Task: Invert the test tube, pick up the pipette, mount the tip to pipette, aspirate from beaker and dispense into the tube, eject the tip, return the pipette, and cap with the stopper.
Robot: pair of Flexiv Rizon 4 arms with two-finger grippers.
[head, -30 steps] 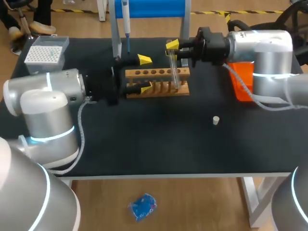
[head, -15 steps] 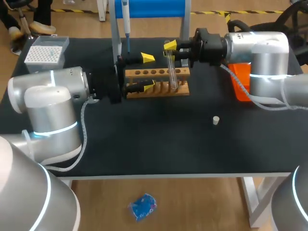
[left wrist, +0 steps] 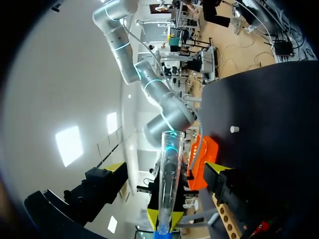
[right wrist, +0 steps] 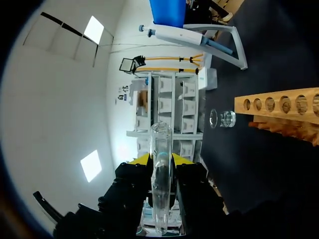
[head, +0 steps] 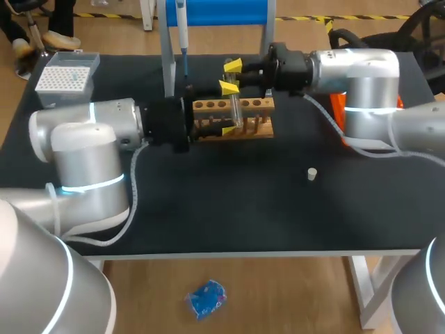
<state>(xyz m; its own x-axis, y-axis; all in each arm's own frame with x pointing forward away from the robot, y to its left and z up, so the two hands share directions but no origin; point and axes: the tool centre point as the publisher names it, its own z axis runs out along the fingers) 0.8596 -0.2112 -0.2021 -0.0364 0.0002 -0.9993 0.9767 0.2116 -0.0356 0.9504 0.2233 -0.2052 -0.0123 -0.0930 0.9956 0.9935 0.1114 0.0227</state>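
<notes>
I would centre the spread, empty left gripper (head: 228, 108) squarely about the test tube (head: 236, 113), upper middle of the frame by the wooden rack (head: 268, 105), closing gently before the right gripper (head: 233, 69), clamped on its upper end, lets go.

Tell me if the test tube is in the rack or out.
Out: the right pincer holds the test tube clear of the rack.

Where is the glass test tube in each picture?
Head view: test tube, seen against the wooden rack.
Left wrist view: between the fingers of the open left end effector.
Right wrist view: gripped in the right end effector.
Shared landmark: the wooden rack, in all three.
</notes>
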